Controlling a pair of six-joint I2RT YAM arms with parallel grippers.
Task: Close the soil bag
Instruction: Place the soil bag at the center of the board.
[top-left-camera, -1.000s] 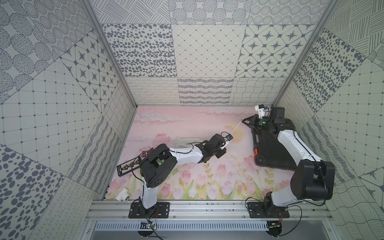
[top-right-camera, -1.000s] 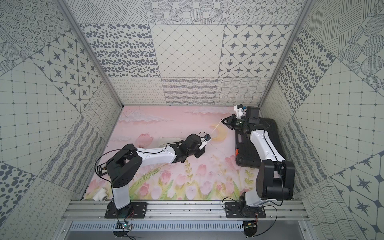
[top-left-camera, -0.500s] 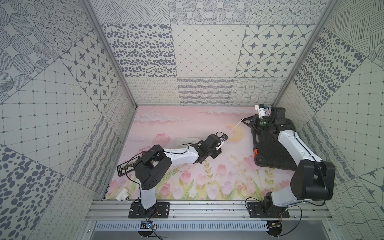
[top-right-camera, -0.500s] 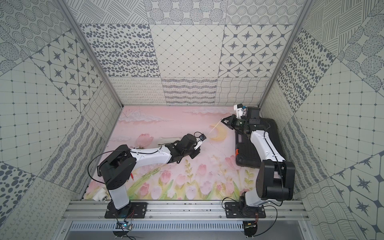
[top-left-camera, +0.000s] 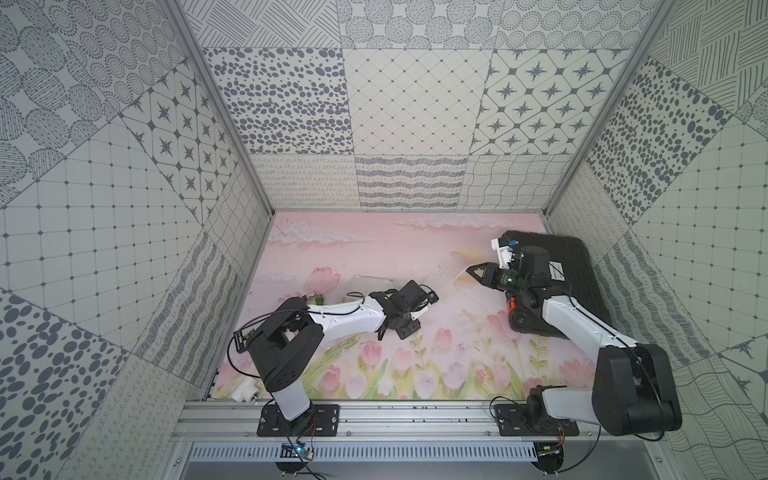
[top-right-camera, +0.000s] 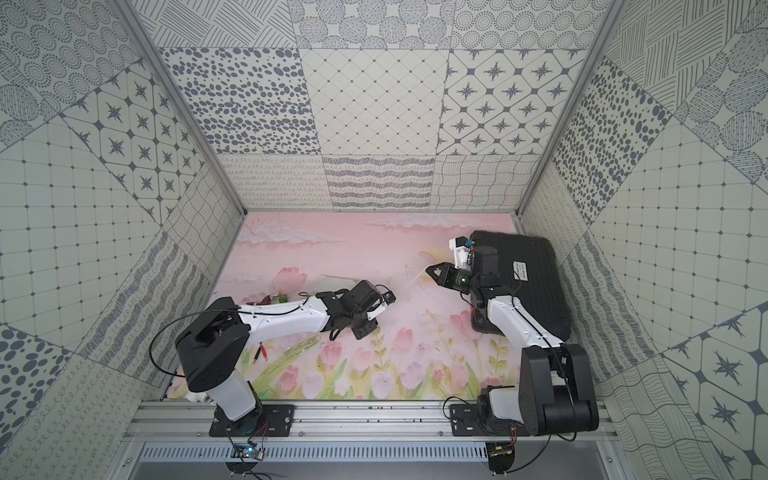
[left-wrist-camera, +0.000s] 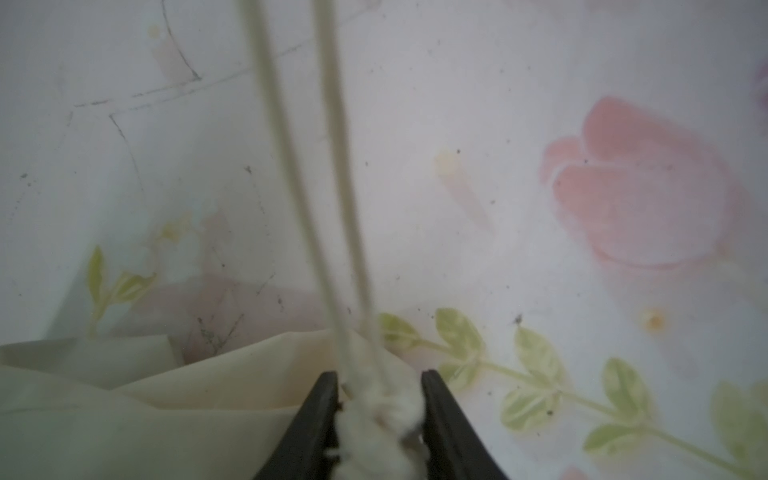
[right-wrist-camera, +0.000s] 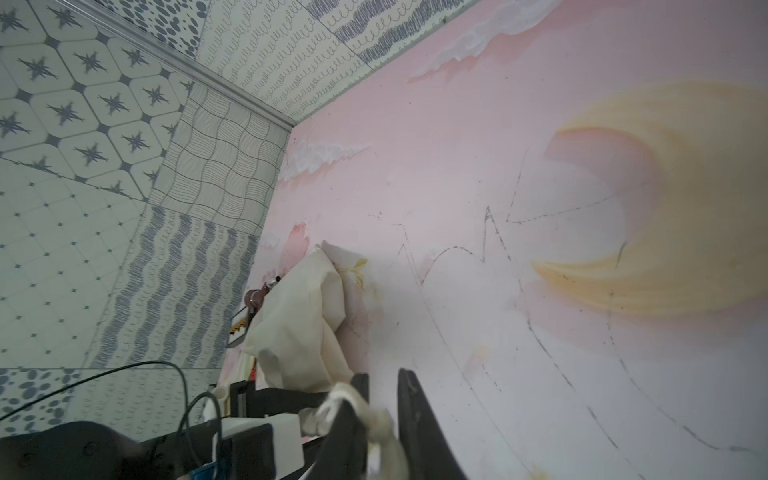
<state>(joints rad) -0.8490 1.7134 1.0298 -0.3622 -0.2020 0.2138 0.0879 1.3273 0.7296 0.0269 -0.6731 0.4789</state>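
The soil bag (top-left-camera: 369, 283) lies crumpled on the table (top-left-camera: 374, 245), partly hidden behind the left arm (top-left-camera: 345, 320). Its bunched neck (left-wrist-camera: 374, 419) sits between the jaws of the left hand (left-wrist-camera: 379, 374). I can't tell if they squeeze it. The cord (left-wrist-camera: 291, 166) runs over to the right hand (right-wrist-camera: 383, 374). That hand's jaws stand a little apart, with the cord's end between them. A black case (top-left-camera: 577, 257) lies under that arm.
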